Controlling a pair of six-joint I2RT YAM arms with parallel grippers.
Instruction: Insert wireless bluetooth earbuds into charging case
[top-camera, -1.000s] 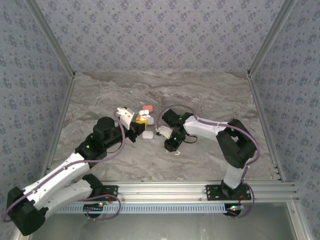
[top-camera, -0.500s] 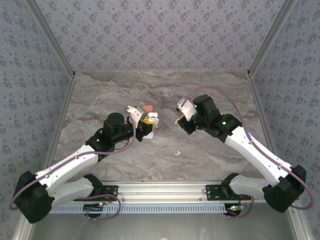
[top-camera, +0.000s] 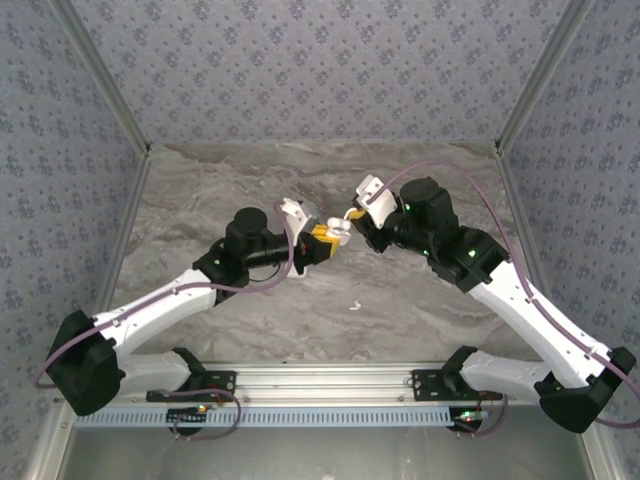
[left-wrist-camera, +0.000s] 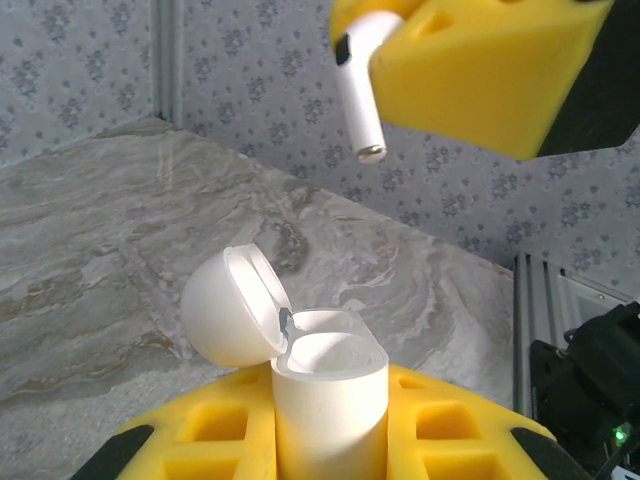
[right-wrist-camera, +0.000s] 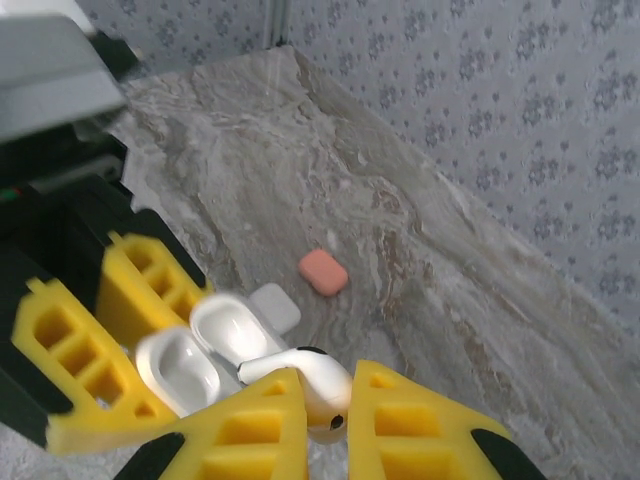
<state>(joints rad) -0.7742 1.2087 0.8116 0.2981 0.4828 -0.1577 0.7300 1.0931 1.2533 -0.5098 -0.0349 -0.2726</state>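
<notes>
My left gripper (top-camera: 322, 243) is shut on a white charging case (left-wrist-camera: 330, 395) that stands upright between its yellow pads (left-wrist-camera: 205, 440), with the lid (left-wrist-camera: 232, 312) flipped open to the left. My right gripper (top-camera: 350, 217) is shut on a white earbud (right-wrist-camera: 305, 378), its stem pointing left. In the left wrist view that earbud (left-wrist-camera: 358, 85) hangs stem-down from the right gripper's yellow pad (left-wrist-camera: 480, 65), above the open case and apart from it. From the right wrist, the open case (right-wrist-camera: 205, 350) lies just below and left of the earbud.
A coral-red closed case (right-wrist-camera: 323, 271) and a small white closed case (right-wrist-camera: 276, 305) lie on the marble table (top-camera: 420, 310). One loose white earbud (top-camera: 354, 305) rests on the table nearer the front. Patterned walls close in the back and both sides.
The right arm has lifted up from near the table, and both arms have swung toward each other. The left carried the open case rightward; the right brought its earbud to just above the case.
</notes>
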